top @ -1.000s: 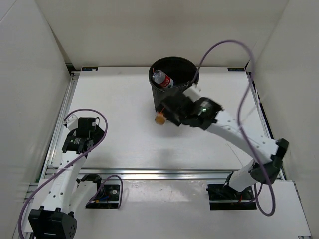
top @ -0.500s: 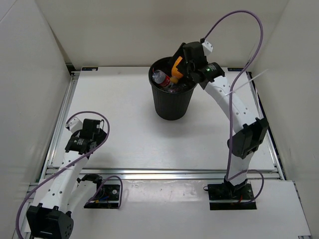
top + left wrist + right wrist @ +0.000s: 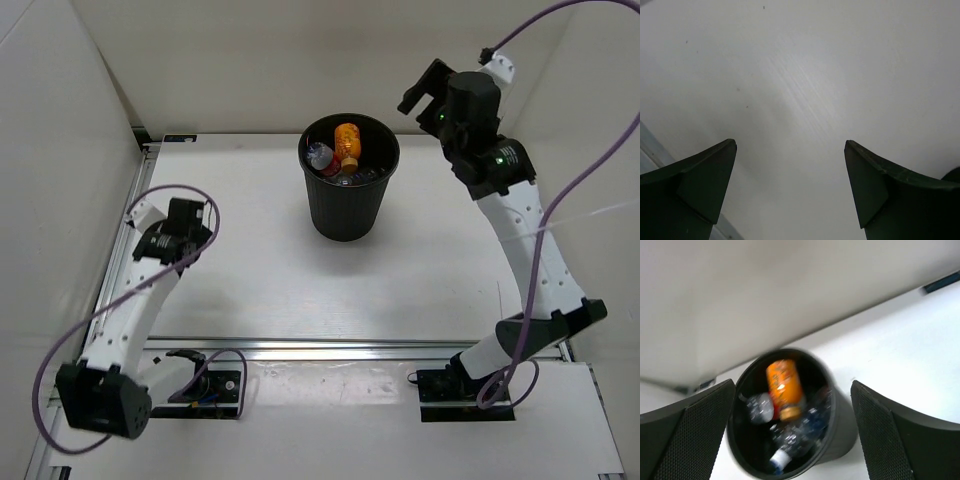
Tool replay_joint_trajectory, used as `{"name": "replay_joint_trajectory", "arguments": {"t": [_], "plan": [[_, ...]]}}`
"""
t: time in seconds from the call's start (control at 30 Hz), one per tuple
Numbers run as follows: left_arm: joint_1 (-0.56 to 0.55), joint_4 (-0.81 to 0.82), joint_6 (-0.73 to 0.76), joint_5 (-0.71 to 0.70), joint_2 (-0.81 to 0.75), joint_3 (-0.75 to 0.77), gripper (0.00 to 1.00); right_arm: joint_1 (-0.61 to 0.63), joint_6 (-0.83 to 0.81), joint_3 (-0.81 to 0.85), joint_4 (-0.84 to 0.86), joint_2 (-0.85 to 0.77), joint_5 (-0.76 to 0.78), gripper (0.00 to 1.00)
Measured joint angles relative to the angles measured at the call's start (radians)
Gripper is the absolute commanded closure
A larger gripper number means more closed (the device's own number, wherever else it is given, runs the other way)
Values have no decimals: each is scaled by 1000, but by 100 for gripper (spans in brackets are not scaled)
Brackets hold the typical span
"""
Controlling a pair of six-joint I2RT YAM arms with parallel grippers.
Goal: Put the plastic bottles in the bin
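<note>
The round black bin [image 3: 349, 205] stands at the back middle of the table. Inside it lie the orange-filled bottle [image 3: 348, 142] [image 3: 783, 386], a clear bottle with a red label [image 3: 321, 158] [image 3: 760, 407] and a clear bottle with a white cap [image 3: 790, 446]. My right gripper [image 3: 420, 95] [image 3: 792, 405] is open and empty, raised to the right of the bin [image 3: 840, 435] and looking down into it. Open too, my left gripper [image 3: 190, 215] [image 3: 790, 165] hangs over bare table at the left with nothing between its fingers.
White walls close in the table on the left, back and right. A metal rail [image 3: 300, 349] runs along the near edge, and another rail [image 3: 650, 150] shows at the left. The right arm's purple cable [image 3: 560, 210] loops near the right wall.
My right gripper carried the orange-filled bottle up over the bin, opened and let it drop in, then pulled back up and to the right. The left arm shifted slightly.
</note>
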Motion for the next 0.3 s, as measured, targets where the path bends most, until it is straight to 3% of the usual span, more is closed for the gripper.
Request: {"name": "replay_joint_trajectory", "arguments": {"t": [0.13, 0.3], "plan": [[17, -71, -115, -127, 195, 156, 0, -1, -100, -57, 45, -69, 145, 0], [50, -146, -222, -280, 253, 161, 0, -15, -170, -88, 42, -76, 238, 0]]}}
